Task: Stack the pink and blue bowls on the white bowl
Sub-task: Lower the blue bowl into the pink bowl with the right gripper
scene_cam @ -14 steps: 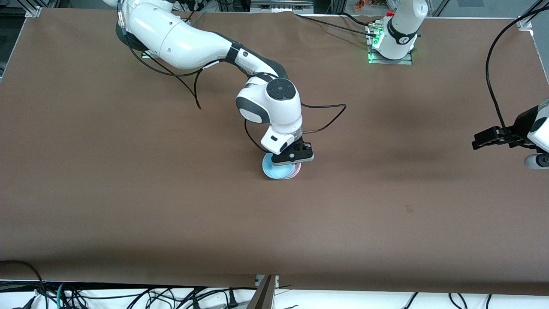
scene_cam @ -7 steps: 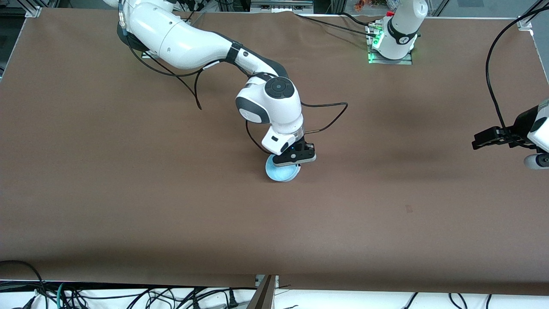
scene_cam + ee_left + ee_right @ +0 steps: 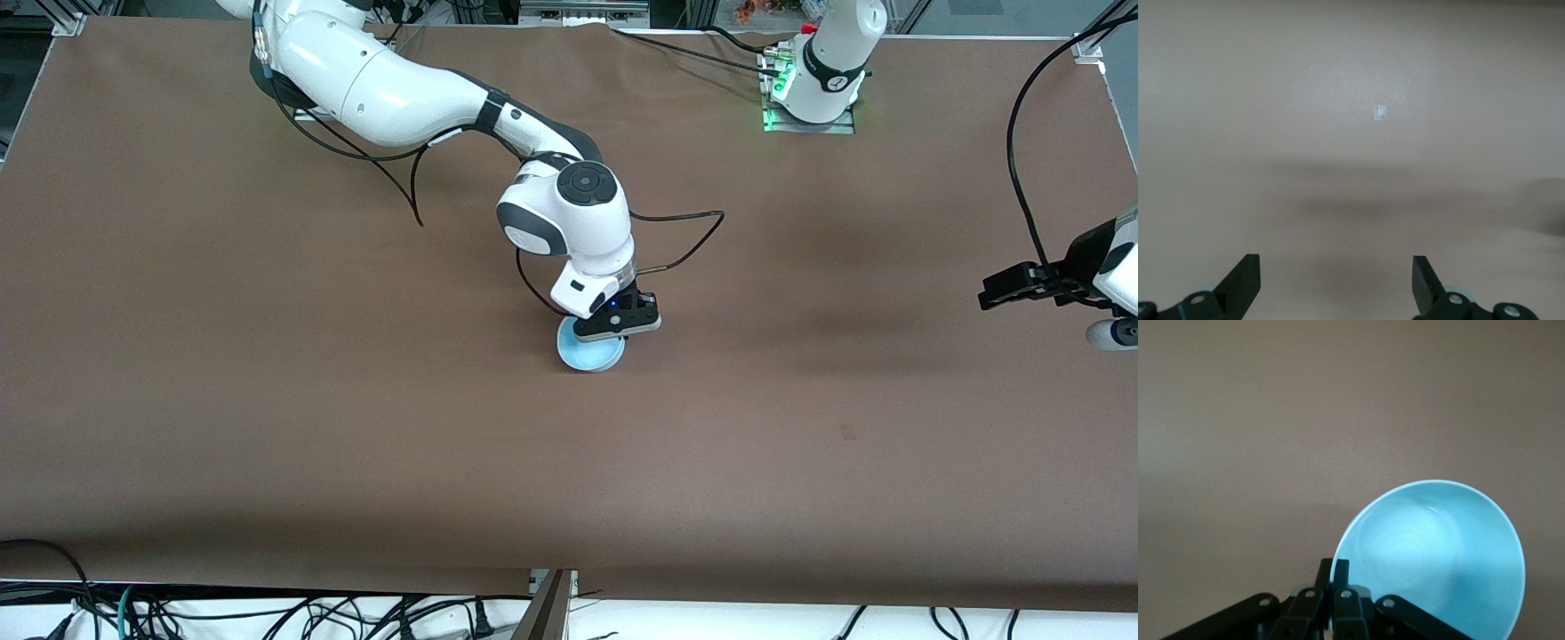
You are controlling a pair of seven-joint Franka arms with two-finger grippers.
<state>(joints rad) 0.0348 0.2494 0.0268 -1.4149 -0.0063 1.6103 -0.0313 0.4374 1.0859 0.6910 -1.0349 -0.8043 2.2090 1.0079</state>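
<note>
The light blue bowl (image 3: pixel 589 356) sits near the middle of the table. My right gripper (image 3: pixel 613 334) is over it and shut on its rim. In the right wrist view the fingers (image 3: pixel 1328 577) pinch the rim of the blue bowl (image 3: pixel 1438 553), which fills the space beside them. The pink bowl and the white bowl are hidden; nothing of them shows around the blue bowl. My left gripper (image 3: pixel 985 298) waits open and empty over the left arm's end of the table; its wrist view shows only bare table between its fingertips (image 3: pixel 1336 267).
A black cable (image 3: pixel 685 233) loops from the right wrist over the table, farther from the front camera than the bowl. A small pale mark (image 3: pixel 847 432) lies on the brown cloth toward the left arm's end. The left arm's base (image 3: pixel 813 84) stands at the table's edge.
My right gripper has shifted slightly toward the left arm's end with the blue bowl. A pink edge that showed beside the blue bowl one second ago is now covered.
</note>
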